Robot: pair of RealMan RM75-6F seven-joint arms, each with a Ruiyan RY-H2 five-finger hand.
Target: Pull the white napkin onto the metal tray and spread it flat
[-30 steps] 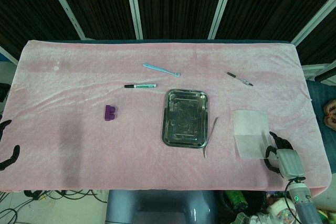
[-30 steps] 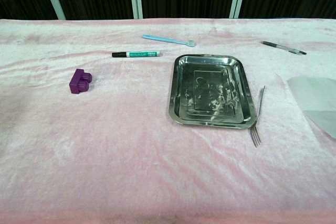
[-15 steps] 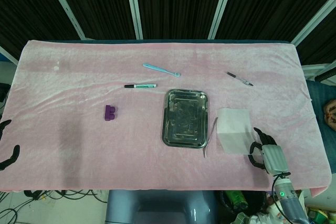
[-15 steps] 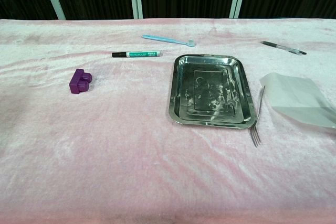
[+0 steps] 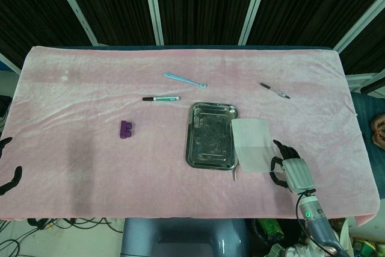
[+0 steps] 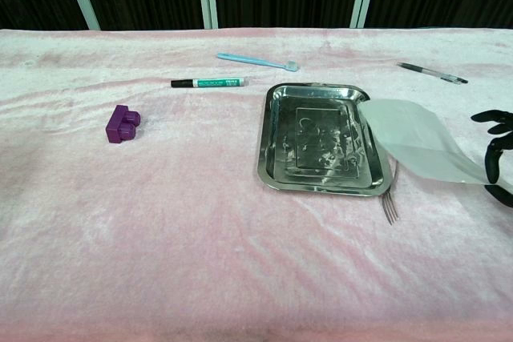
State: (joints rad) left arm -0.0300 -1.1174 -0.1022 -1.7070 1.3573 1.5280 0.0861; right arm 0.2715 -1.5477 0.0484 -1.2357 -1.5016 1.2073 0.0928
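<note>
One edge of white napkin (image 5: 250, 144) overlaps metal tray (image 5: 204, 142) right rim | right hand (image 5: 287, 170) grips napkin's near-right corner, prob. to drag it | left hand (image 5: 7, 173) far left of tray, grasp unclear

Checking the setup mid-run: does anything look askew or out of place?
The white napkin lies skewed, only its left edge over the metal tray's right rim, and it covers most of the fork. The right hand holds its right end.

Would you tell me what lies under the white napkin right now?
The white napkin covers the metal tray's right rim and most of the fork; only its tines show.
</note>
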